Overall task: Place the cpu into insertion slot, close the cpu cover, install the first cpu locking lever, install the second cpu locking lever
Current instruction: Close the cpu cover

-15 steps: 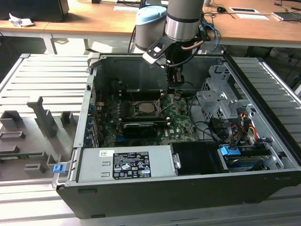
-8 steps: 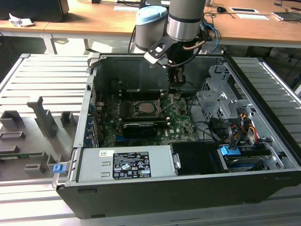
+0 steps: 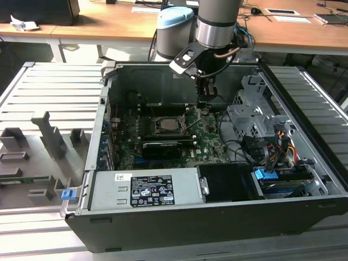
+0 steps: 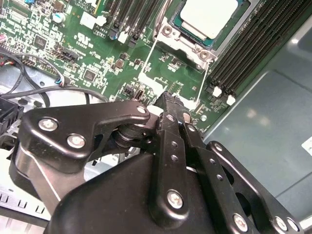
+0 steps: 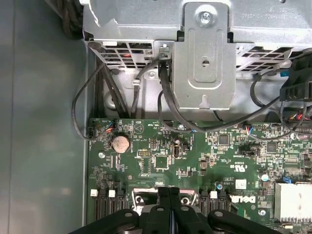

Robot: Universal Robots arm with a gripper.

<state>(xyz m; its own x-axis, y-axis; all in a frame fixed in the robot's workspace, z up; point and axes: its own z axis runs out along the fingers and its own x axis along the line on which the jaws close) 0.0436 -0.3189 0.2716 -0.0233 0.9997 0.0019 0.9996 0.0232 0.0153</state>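
We see the cpu (image 4: 209, 17) lying flat in the insertion slot (image 4: 185, 44), its silver top plain in the second wrist view. The exterior view sets the end effector (image 3: 205, 102) over the motherboard (image 3: 209, 138), to the exterior view's right of the slot and slightly farther. Its fingers are pressed together and hold nothing. The first wrist view adds a coin battery (image 5: 120, 143) and the drive cage (image 5: 204, 53).
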